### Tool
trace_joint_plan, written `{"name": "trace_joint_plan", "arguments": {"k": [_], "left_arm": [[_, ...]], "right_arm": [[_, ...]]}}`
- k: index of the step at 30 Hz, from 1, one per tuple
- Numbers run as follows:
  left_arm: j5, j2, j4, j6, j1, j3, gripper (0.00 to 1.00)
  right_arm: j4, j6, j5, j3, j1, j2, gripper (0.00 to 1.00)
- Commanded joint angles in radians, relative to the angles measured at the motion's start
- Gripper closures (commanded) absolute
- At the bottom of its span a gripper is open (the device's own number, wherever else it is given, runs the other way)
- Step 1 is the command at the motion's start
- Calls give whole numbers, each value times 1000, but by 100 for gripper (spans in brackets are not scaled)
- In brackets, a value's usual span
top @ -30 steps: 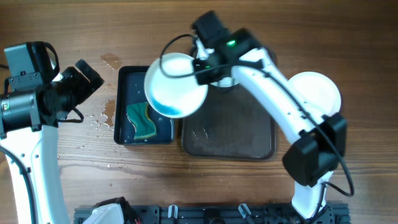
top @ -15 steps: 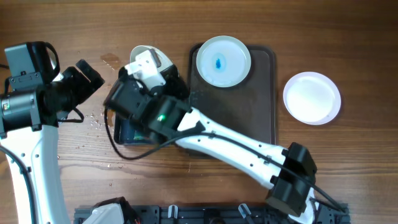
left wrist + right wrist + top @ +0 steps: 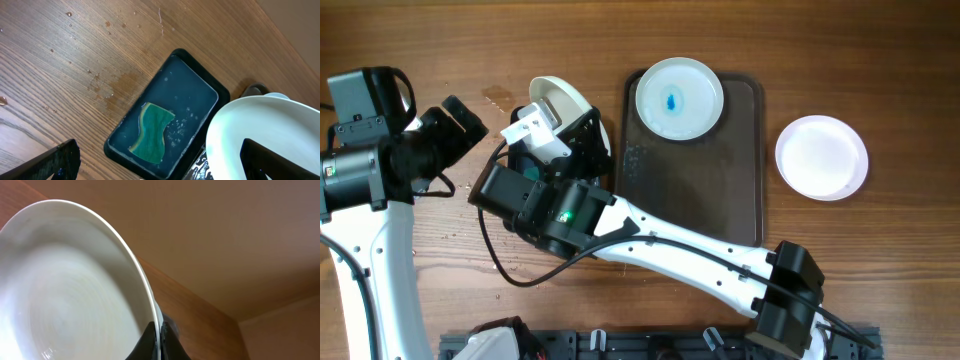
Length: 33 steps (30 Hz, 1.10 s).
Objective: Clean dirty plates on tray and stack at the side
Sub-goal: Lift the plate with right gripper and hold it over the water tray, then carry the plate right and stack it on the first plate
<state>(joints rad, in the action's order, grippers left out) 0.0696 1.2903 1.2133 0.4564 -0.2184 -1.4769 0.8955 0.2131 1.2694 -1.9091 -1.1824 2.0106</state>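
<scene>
My right gripper (image 3: 548, 118) is shut on the rim of a white plate (image 3: 560, 97) and holds it tilted on edge over the black water tray. In the right wrist view the fingers (image 3: 160, 332) pinch the plate's edge (image 3: 75, 290). A second plate (image 3: 678, 97) with a blue smear lies at the far end of the dark brown tray (image 3: 720, 190). A plain white plate (image 3: 821, 156) lies on the table to the right of the tray. My left gripper (image 3: 465, 118) is open and empty, left of the held plate (image 3: 265, 135).
The black tray (image 3: 190, 95) holds water and a green sponge (image 3: 152, 132). In the overhead view my right arm covers most of it. Water drops (image 3: 480, 190) lie on the wooden table left of it. A dark rack runs along the front edge (image 3: 650, 345).
My right arm swung its elbow down and left, carrying the plate from flat above the trays to tilted on edge over the black tray. The left arm has not moved.
</scene>
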Motion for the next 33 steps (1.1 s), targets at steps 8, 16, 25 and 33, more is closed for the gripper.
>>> {"name": "trace_joint_plan", "arguments": {"k": [8, 16, 25, 33], "left_arm": [[11, -3, 0, -4, -6, -15, 0], [11, -3, 0, -4, -6, -15, 0], [11, -2, 0, -4, -6, -15, 0], [11, -2, 0, -4, -6, -15, 0]], "right_arm": [[-24, -57, 48, -30, -3, -11, 96], [-28, -84, 51, -30, -3, -11, 96], [-29, -82, 51, -30, -3, -11, 96], [97, 261, -575, -30, 231, -11, 96]]}}
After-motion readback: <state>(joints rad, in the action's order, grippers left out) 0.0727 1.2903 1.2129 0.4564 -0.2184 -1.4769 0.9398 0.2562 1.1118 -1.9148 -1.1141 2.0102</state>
